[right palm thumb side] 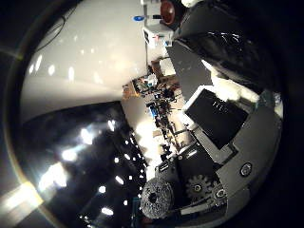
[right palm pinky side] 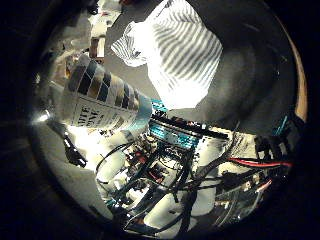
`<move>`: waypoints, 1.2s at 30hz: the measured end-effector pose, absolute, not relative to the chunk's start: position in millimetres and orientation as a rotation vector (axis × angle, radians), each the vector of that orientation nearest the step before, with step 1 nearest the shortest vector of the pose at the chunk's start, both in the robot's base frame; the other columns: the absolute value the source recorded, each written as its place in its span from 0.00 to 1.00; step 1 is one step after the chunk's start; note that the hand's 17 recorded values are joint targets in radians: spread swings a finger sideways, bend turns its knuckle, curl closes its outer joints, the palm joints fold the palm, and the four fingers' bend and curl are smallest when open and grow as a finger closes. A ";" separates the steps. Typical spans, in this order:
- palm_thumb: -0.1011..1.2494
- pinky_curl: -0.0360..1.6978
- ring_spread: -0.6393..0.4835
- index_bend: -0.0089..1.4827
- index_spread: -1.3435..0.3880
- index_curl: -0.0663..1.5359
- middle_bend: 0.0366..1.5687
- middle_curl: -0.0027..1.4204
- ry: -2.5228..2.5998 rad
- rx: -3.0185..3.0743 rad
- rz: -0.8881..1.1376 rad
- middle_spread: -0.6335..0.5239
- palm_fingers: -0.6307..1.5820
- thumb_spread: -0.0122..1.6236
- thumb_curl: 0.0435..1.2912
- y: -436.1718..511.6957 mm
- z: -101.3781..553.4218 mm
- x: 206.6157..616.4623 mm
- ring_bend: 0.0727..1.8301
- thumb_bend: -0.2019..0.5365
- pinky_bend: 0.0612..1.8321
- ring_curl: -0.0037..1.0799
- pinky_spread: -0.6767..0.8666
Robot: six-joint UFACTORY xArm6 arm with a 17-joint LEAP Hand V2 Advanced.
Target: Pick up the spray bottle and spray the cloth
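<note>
White with a band of blue, brown and tan squares round it, the spray bottle (right palm pinky side: 102, 95) fills a good part of the little-finger-side palm view, so it sits close against the palm, tilted, with dark lettering on its lower label. Just beside it lie the white, black and teal parts of the hand (right palm pinky side: 170, 175); the bottle's body meets them, yet whether the fingers are curled round it or merely lie alongside I cannot tell — no fingertip shows plainly on its surface. Past the bottle, well apart from it, a striped cloth (right palm pinky side: 175, 50) in white and grey lies crumpled on the grey bench (right palm pinky side: 245, 85), one corner folded out toward the bottle's side. Nothing lies between bottle and cloth except bare bench. Beyond the cloth a cluttered area of small boxes and shapes is too small to make out. The thumb-side view looks elsewhere: a finger (right palm thumb side: 223, 118) of black and white parts with a gear wheel and a round dark foam-like pad (right palm thumb side: 156, 198) crowd one side, a broad white surface (right palm thumb side: 90, 52) and a glossy black one (right palm thumb side: 80, 166) with light reflections take up the rest, and a distant room with shelves shows between them.
</note>
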State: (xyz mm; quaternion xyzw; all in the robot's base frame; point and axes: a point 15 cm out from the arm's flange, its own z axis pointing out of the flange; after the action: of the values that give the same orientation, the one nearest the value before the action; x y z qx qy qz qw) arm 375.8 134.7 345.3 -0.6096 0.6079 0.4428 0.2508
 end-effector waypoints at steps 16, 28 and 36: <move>0.85 0.33 0.31 0.13 0.39 0.58 0.66 0.56 1.549 -1.639 1.240 0.30 0.80 0.21 0.72 139.2 405.6 379.4 0.67 0.24 0.60 0.54 0.10; 0.85 0.33 0.32 0.13 0.39 0.59 0.67 0.56 1.486 -1.649 1.191 0.30 0.80 0.20 0.72 144.7 468.3 379.1 0.67 0.24 0.60 0.54 0.10; 0.85 0.33 0.32 0.13 0.39 0.59 0.67 0.56 1.513 -1.588 1.254 0.30 0.80 0.20 0.72 134.4 437.9 379.4 0.67 0.24 0.60 0.54 0.10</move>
State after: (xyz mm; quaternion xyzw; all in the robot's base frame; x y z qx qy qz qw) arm 379.4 134.4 437.9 -0.5991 0.5707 0.4730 0.3025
